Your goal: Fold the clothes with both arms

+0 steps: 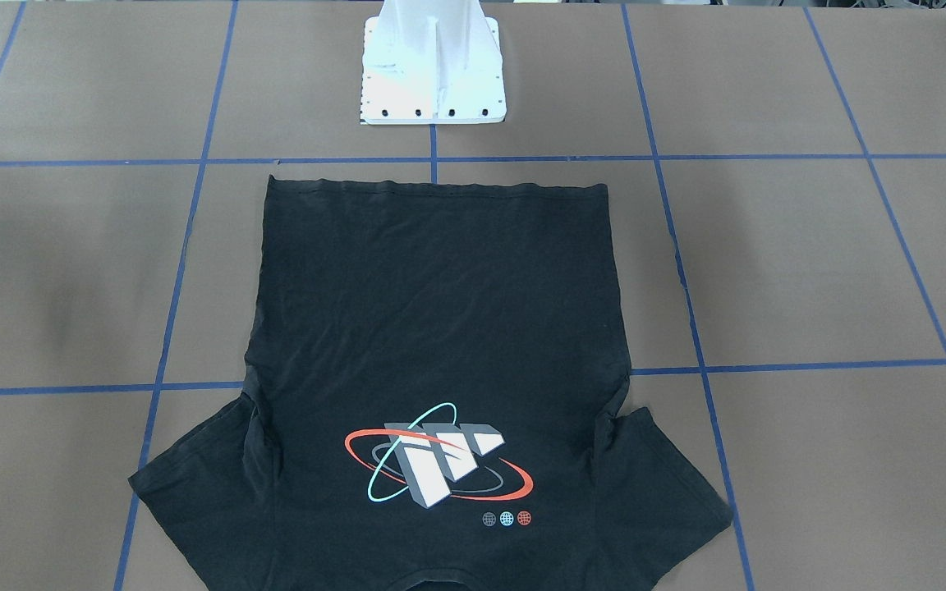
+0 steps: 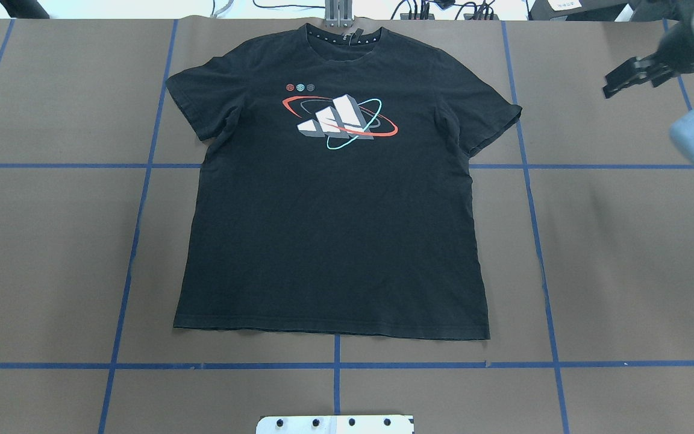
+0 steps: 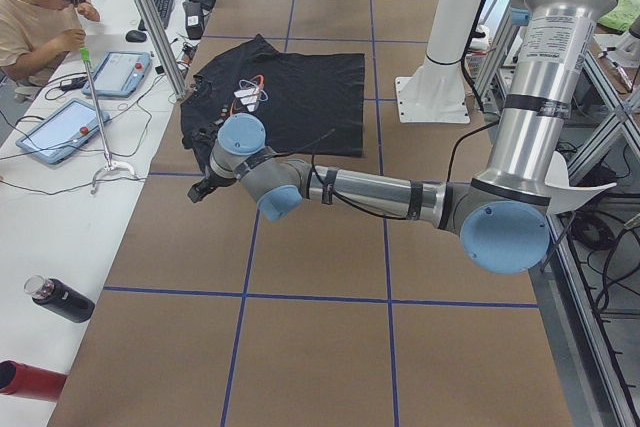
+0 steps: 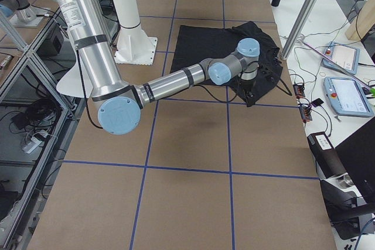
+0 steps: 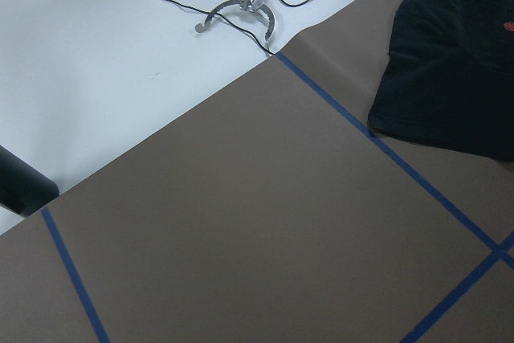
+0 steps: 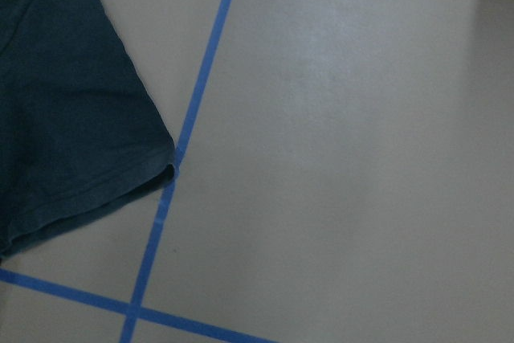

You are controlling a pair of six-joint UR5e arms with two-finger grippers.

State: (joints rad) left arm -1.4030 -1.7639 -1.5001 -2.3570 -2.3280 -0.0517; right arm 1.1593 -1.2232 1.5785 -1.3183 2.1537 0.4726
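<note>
Brown table; arms aloft beside T-shirt.

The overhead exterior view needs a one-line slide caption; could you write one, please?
Black T-shirt lies flat, logo up, unfolded; right gripper hovers off to its side.

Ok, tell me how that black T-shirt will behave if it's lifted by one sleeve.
Probably floppy: the T-shirt lies flat with soft wrinkles, so lifting one sleeve would likely leave the rest drooping and dragging. It looks thin, so probably light. Pushed, it would likely bunch up rather than slide whole across the matte brown table.
</note>
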